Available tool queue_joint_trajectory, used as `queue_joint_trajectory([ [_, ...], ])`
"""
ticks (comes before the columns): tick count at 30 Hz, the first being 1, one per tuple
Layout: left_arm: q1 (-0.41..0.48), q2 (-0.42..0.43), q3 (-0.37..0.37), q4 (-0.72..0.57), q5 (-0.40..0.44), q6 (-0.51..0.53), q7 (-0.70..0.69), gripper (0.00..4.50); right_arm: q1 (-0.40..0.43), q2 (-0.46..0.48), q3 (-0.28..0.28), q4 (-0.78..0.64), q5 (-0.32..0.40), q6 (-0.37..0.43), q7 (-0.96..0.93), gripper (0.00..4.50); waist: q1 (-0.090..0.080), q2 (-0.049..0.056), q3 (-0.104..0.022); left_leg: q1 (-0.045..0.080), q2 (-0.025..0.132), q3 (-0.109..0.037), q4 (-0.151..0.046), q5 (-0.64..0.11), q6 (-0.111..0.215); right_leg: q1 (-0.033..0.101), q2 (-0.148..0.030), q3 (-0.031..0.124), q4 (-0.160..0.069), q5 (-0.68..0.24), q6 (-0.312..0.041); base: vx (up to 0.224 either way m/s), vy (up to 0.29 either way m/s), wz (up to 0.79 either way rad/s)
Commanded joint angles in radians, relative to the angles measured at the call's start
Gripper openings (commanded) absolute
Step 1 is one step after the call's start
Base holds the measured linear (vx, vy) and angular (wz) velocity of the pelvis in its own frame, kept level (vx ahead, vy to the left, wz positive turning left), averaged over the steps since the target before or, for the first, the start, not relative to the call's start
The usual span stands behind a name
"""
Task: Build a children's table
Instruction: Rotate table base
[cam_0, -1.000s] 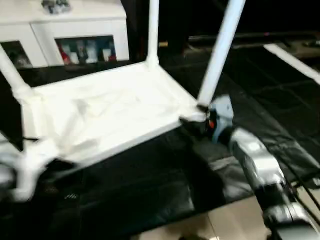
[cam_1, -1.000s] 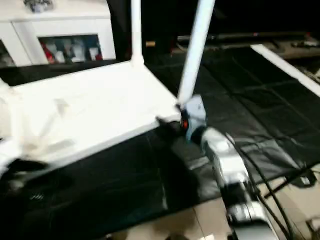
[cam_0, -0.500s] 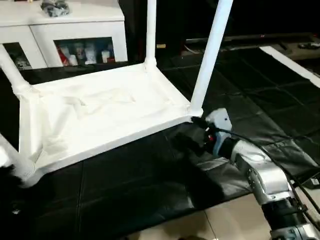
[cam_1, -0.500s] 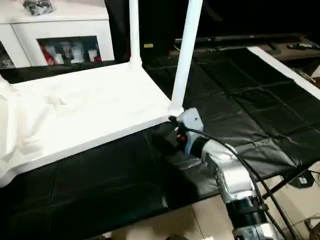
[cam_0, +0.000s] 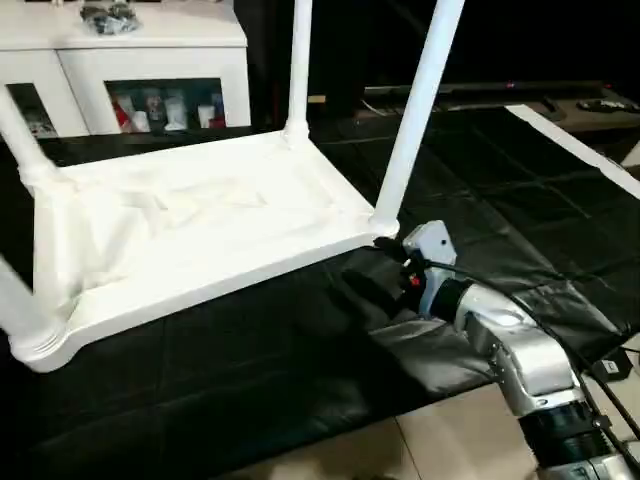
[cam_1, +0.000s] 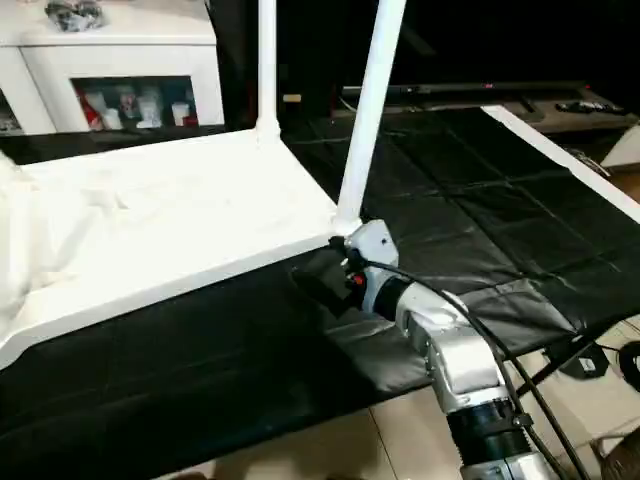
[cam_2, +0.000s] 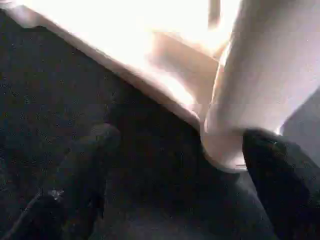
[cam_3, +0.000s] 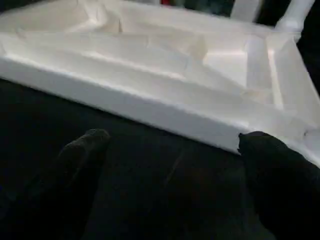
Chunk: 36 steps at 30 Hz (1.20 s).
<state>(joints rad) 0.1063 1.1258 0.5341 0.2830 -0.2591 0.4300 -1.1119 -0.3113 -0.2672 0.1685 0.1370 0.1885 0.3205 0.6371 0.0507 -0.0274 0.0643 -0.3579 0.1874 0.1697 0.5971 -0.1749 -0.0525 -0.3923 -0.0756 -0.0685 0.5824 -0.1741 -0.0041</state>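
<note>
Table (cam_0: 200, 230) sits upside down on the black worktable mat (cam_0: 300, 380), ribbed underside facing up, top flat against the mat. Legs look seated in the corner sockets: two stand up on the far/right side, near-right leg (cam_0: 410, 120) and far-right leg (cam_0: 298, 65); on the left, two more sockets carry legs, cropped by the frame edge.

Handling, as a judgement: all hollow white plastic, so light and fairly stiff, but the smooth tapered tubes are probably slippery and will lever hard on the threads if pushed near the tip. Best hold is low on a leg, just above the socket, or on the rim of the top; the thin ribs are not a grip point. Flipping it means lifting by the rim or by two legs at once.

Right gripper (cam_3: 170, 145) hovers low over the mat just in front of the long near edge of the top, close to the near-right corner socket (cam_0: 385, 225). Fingers spread wide, nothing between them, not touching the table.

Left gripper (cam_2: 180, 155) is above the mat, near a corner socket with a leg rising from it, also spread wide and empty. One finger (cam_2: 280, 175) overlaps the socket base in view; contact or short of it, can't tell.

White cabinet (cam_0: 130, 70) stands behind, well apart.
</note>
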Motion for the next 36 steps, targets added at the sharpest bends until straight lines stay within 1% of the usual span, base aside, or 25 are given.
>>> queue_joint_trajectory([
  [1, -0.015, -0.013, 0.011, -0.021, -0.036, -0.006, -0.013, 4.46, -0.005, -0.013, 0.001, 0.015, -0.025, 0.011, -0.015, 4.5, -0.004, 0.038, -0.034, 0.05, 0.038, -0.038, -0.11, -0.73, -0.095, -0.007, -0.061, 0.03, -0.092, -0.591, -0.1, 0.0, 0.0, 0.0],
  [2, -0.034, -0.039, 0.005, -0.033, -0.067, -0.001, -0.028, 4.46, -0.008, -0.015, 0.011, 0.026, -0.045, 0.013, -0.027, 4.5, -0.003, 0.038, -0.032, 0.057, 0.035, -0.037, -0.105, -0.734, -0.091, -0.013, -0.063, 0.029, -0.102, -0.631, -0.088, 0.0, 0.0, 0.0],
  [3, -0.045, -0.063, -0.001, -0.053, -0.096, 0.012, -0.038, 4.46, -0.011, -0.013, 0.016, 0.034, -0.054, 0.016, -0.035, 4.5, -0.003, 0.041, -0.027, 0.062, 0.037, -0.039, -0.107, -0.747, -0.094, -0.01, -0.061, 0.02, -0.108, -0.661, -0.077, 0.0, 0.0, 0.0],
  [4, -0.052, -0.077, -0.006, -0.066, -0.109, 0.02, -0.038, 4.46, -0.012, -0.012, 0.016, 0.037, -0.057, 0.019, -0.04, 4.5, 0.0, 0.045, -0.025, 0.078, 0.038, -0.036, -0.106, -0.78, -0.094, -0.014, -0.053, 0.005, -0.121, -0.674, -0.068, 0.0, 0.0, 0.0],
  [5, -0.056, -0.086, -0.009, -0.076, -0.117, 0.024, -0.037, 4.46, -0.014, -0.011, 0.017, 0.039, -0.059, 0.019, -0.043, 4.5, -0.001, 0.043, -0.025, 0.082, 0.037, -0.035, -0.105, -0.787, -0.092, -0.016, -0.05, -0.001, -0.125, -0.672, -0.066, 0.0, 0.0, 0.0],
  [6, -0.062, -0.101, -0.014, -0.092, -0.132, 0.033, -0.037, 4.46, -0.016, -0.01, 0.019, 0.042, -0.063, 0.02, -0.047, 4.5, -0.002, 0.045, -0.024, 0.081, 0.037, -0.036, -0.106, -0.795, -0.092, -0.013, -0.049, -0.006, -0.124, -0.675, -0.062, 0.0, 0.0, 0.0],
  [7, -0.068, -0.122, -0.022, -0.122, -0.156, 0.05, -0.04, 4.46, -0.021, -0.008, 0.022, 0.05, -0.072, 0.017, -0.057, 4.5, -0.005, 0.053, -0.021, 0.066, 0.044, -0.04, -0.124, -0.826, -0.098, 0.007, -0.042, -0.021, -0.114, -0.66, -0.055, 0.0, 0.0, 0.0],
  [8, -0.071, -0.134, -0.029, -0.138, -0.172, 0.06, -0.044, 4.46, -0.024, -0.006, 0.024, 0.056, -0.078, 0.014, -0.063, 4.5, 0.03, 0.076, -0.023, -0.048, 0.084, -0.015, -0.23, -0.957, -0.117, 0.117, -0.007, -0.04, 0.105, -0.372, -0.084, -0.089, -0.019, -0.04],
  [9, -0.072, -0.141, -0.034, -0.15, -0.182, 0.067, -0.047, 4.46, -0.026, -0.005, 0.026, 0.061, -0.082, 0.012, -0.068, 4.5, 0.077, 0.07, -0.026, -0.079, 0.09, 0.019, -0.248, -0.952, -0.102, 0.124, 0.001, -0.024, 0.152, -0.278, -0.076, -0.089, -0.019, -0.04],
  [10, -0.073, -0.152, -0.043, -0.169, -0.196, 0.077, -0.049, 4.46, -0.031, -0.001, 0.027, 0.073, -0.09, 0.009, -0.079, 4.5, 0.074, 0.041, -0.036, -0.023, 0.053, 0.059, -0.222, -0.814, -0.104, 0.068, -0.006, 0.028, 0.137, -0.428, -0.057, -0.071, -0.054, 0.05],
  [11, -0.076, -0.171, -0.06, -0.201, -0.22, 0.096, -0.05, 4.46, -0.038, 0.005, 0.027, 0.091, -0.1, 0.006, -0.095, 4.5, 0.047, -0.016, -0.053, 0.024, 0.035, 0.024, -0.129, -0.659, -0.105, 0.032, -0.063, 0.065, 0.05, -0.638, -0.017, 0.006, -0.104, -0.09],
  [12, -0.078, -0.18, -0.07, -0.218, -0.233, 0.107, -0.05, 4.46, -0.042, 0.009, 0.026, 0.101, -0.104, 0.004, -0.103, 4.5, 0.066, -0.008, -0.035, 0.085, 0.014, -0.019, 0.075, -0.333, -0.051, -0.072, -0.184, 0.116, -0.141, -0.992, -0.046, 0.006, -0.104, -0.09],
  [13, -0.089, -0.202, -0.085, -0.239, -0.238, 0.111, -0.037, 4.46, -0.052, 0.016, 0.024, 0.121, -0.114, -0.002, -0.119, 4.5, 0.084, 0.001, -0.04, 0.004, 0.024, -0.055, 0.023, -0.134, -0.014, 0.024, -0.18, 0.13, -0.095, -0.897, -0.082, 0.02, -0.073, -0.24],
  [14, -0.097, -0.216, -0.095, -0.25, -0.24, 0.112, -0.028, 4.46, -0.058, 0.021, 0.022, 0.134, -0.121, -0.006, -0.13, 4.5, 0.093, 0.013, -0.04, -0.003, 0.036, -0.054, -0.021, -0.138, -0.03, 0.031, -0.145, 0.1, -0.073, -0.779, -0.101, 0.0, 0.0, 0.0],
  [15, -0.103, -0.227, -0.105, -0.266, -0.251, 0.126, -0.025, 4.46, -0.064, 0.024, 0.022, 0.145, -0.125, -0.009, -0.136, 4.5, 0.083, 0.028, -0.053, 0.019, 0.046, -0.04, -0.065, -0.239, -0.063, 0.008, -0.062, 0.066, -0.019, -0.5, -0.138, 0.0, 0.0, 0.0],
  [16, -0.105, -0.247, -0.124, -0.306, -0.275, 0.149, -0.023, 4.46, -0.075, 0.03, 0.021, 0.166, -0.129, -0.015, -0.148, 4.5, 0.073, 0.048, -0.056, 0.027, 0.05, -0.038, -0.077, -0.35, -0.092, 0.006, -0.047, 0.062, 0.0, -0.332, -0.184, 0.0, 0.0, 0.0],
  [17, -0.105, -0.258, -0.136, -0.334, -0.294, 0.167, -0.022, 4.46, -0.082, 0.033, 0.02, 0.179, -0.131, -0.02, -0.154, 4.5, 0.068, 0.044, -0.059, 0.025, 0.05, -0.035, -0.079, -0.372, -0.098, 0.013, -0.046, 0.061, 0.002, -0.276, -0.203, 0.0, 0.0, 0.0],
  [18, -0.106, -0.275, -0.157, -0.383, -0.328, 0.197, -0.02, 4.46, -0.089, 0.036, 0.019, 0.196, -0.137, -0.023, -0.164, 4.5, 0.066, 0.048, -0.062, 0.016, 0.046, -0.034, -0.08, -0.363, -0.099, 0.026, -0.049, 0.061, 0.007, -0.203, -0.228, 0.0, 0.0, 0.0],
  [19, -0.108, -0.288, -0.176, -0.427, -0.358, 0.221, -0.017, 4.46, -0.095, 0.037, 0.019, 0.209, -0.143, -0.026, -0.17, 4.5, 0.066, 0.047, -0.066, 0.013, 0.044, -0.034, -0.078, -0.327, -0.096, 0.032, -0.049, 0.061, 0.009, -0.163, -0.231, 0.0, 0.0, 0.0],
  [20, -0.108, -0.293, -0.183, -0.445, -0.371, 0.233, -0.015, 4.46, -0.097, 0.037, 0.019, 0.215, -0.146, -0.028, -0.172, 4.5, 0.066, 0.048, -0.062, 0.007, 0.04, -0.029, -0.075, -0.298, -0.092, 0.033, -0.049, 0.062, 0.006, -0.134, -0.231, 0.0, 0.0, 0.0],
  [26, -0.133, -0.335, -0.238, -0.579, -0.483, 0.327, -0.004, 4.46, -0.115, 0.042, 0.012, 0.268, -0.164, -0.042, -0.196, 4.5, 0.057, 0.042, -0.061, 0.004, 0.034, -0.023, -0.075, -0.286, -0.093, 0.045, -0.051, 0.065, -0.003, -0.161, -0.216, 0.0, 0.0, 0.0],
  [28, -0.145, -0.344, -0.25, -0.608, -0.512, 0.351, 0.003, 4.46, -0.12, 0.044, 0.012, 0.287, -0.169, -0.046, -0.201, 4.5, 0.044, 0.038, -0.061, 0.0, 0.032, -0.022, -0.074, -0.248, -0.089, 0.052, -0.048, 0.064, -0.004, -0.148, -0.208, 0.0, 0.0, 0.0],
  [29, -0.156, -0.355, -0.262, -0.644, -0.555, 0.38, 0.007, 4.46, -0.126, 0.044, 0.012, 0.31, -0.173, -0.052, -0.21, 4.5, 0.043, 0.04, -0.062, 0.002, 0.032, -0.021, -0.073, -0.246, -0.09, 0.051, -0.048, 0.064, -0.004, -0.148, -0.209, 0.0, 0.0, 0.0],
  [32, -0.169, -0.369, -0.27, -0.688, -0.615, 0.423, 0.025, 4.46, -0.135, 0.047, 0.01, 0.335, -0.174, -0.061, -0.219, 4.5, 0.037, 0.037, -0.064, -0.001, 0.03, -0.019, -0.07, -0.212, -0.086, 0.056, -0.046, 0.063, -0.002, -0.108, -0.219, 0.0, 0.0, 0.0],
  [36, -0.196, -0.418, -0.294, -0.734, -0.711, 0.477, 0.074, 4.46, -0.151, 0.062, 0.007, 0.371, -0.175, -0.076, -0.226, 4.5, 0.03, 0.039, -0.067, -0.004, 0.029, -0.017, -0.066, -0.167, -0.083, 0.062, -0.043, 0.061, 0.003, -0.047, -0.222, 0.0, 0.0, 0.0],
])
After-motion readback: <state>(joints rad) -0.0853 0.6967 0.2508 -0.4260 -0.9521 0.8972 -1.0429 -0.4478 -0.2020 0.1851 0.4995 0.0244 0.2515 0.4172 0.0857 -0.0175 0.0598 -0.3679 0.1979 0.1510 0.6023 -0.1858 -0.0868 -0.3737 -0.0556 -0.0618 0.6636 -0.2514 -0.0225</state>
